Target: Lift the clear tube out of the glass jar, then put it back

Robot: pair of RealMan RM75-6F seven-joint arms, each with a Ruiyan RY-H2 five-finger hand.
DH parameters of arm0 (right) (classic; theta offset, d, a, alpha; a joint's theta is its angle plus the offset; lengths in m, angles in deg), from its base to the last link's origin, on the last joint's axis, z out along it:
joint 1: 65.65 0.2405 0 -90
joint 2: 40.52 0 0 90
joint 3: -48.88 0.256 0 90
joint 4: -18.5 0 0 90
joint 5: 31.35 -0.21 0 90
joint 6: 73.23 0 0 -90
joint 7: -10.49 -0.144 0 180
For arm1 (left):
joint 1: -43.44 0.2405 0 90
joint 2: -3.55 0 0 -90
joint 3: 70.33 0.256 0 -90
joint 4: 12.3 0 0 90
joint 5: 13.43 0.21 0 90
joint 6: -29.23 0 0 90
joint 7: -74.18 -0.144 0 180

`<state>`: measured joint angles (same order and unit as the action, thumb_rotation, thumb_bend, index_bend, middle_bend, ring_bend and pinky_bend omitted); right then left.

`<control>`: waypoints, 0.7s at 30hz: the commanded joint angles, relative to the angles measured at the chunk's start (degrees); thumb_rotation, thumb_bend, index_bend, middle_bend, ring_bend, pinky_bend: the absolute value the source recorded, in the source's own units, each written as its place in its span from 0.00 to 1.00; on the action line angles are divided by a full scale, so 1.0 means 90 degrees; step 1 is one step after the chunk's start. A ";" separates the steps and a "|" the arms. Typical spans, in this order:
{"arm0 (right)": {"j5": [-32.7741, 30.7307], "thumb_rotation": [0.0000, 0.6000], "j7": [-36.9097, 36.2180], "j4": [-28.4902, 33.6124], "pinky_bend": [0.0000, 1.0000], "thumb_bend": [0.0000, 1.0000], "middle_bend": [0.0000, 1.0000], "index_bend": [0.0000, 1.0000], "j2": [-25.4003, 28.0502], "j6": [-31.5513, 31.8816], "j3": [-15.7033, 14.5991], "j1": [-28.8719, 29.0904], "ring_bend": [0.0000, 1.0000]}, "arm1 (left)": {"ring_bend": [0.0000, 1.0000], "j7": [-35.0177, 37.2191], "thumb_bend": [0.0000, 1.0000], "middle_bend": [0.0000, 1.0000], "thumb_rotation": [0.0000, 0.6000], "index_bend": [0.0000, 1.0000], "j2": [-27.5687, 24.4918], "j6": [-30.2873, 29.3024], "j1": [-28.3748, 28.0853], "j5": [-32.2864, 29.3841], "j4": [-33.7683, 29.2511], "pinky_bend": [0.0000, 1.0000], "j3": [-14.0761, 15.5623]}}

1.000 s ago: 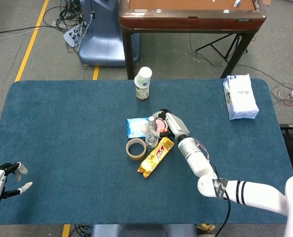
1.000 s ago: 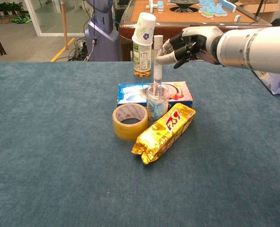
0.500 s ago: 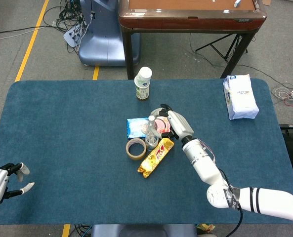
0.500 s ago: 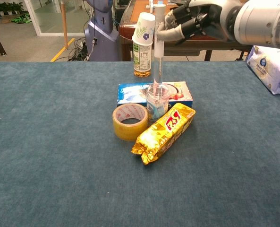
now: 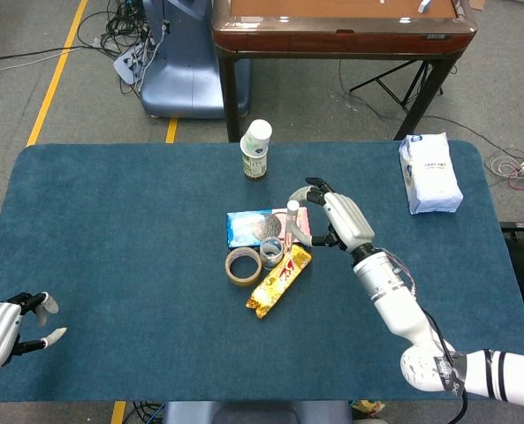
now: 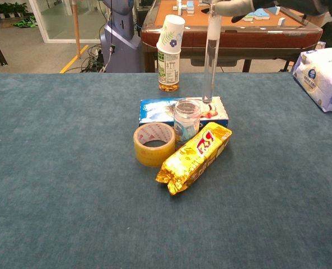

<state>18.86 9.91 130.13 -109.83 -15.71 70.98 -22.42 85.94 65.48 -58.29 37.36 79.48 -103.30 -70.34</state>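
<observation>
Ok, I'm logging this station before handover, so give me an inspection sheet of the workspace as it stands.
Surface: blue cloth table.
Job's things: clear tube lifted clear of the glass jar, upright, hanging to the jar's right.
Clutter: tape roll, gold snack pack, flat box, bottle capped by a paper cup, white bag.
Hands: right hand holds the tube's top; left hand holds nothing, at the table's near left corner.
Cables: tangle on the floor.
Surroundings: wooden table behind.

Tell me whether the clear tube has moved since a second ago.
Yes. The clear tube, held by the right hand, has risen out of the glass jar and shifted right; its lower end now hangs beside the jar's rim.
</observation>
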 commanded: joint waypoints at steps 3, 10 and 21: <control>0.0567 1.00 -0.0066 0.0056 0.26 0.49 0.39 0.58 0.0309 0.0184 -0.0199 -0.0311 0.16 | 0.52 0.0002 0.14 0.70 1.00 0.54 0.0003 -0.0006 0.0000 0.0011 0.0003 0.70 0.0007; 0.1097 1.00 0.0647 -0.0059 0.27 0.48 0.42 0.59 0.0773 0.0536 -0.0588 -0.0614 0.19 | 0.52 -0.0039 0.14 0.70 1.00 0.54 0.0018 0.0044 -0.0022 0.0001 -0.0002 0.70 0.0015; 0.1178 1.00 0.0511 -0.0119 0.27 0.49 0.46 0.61 0.1024 0.0374 -0.0719 -0.0771 0.24 | 0.52 -0.0108 0.14 0.70 1.00 0.54 0.0062 0.0144 -0.0065 0.0018 -0.0021 0.70 0.0055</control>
<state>27.40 19.60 129.78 -100.33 -11.09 64.37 -28.69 84.98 66.03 -57.00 36.78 79.63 -103.49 -69.85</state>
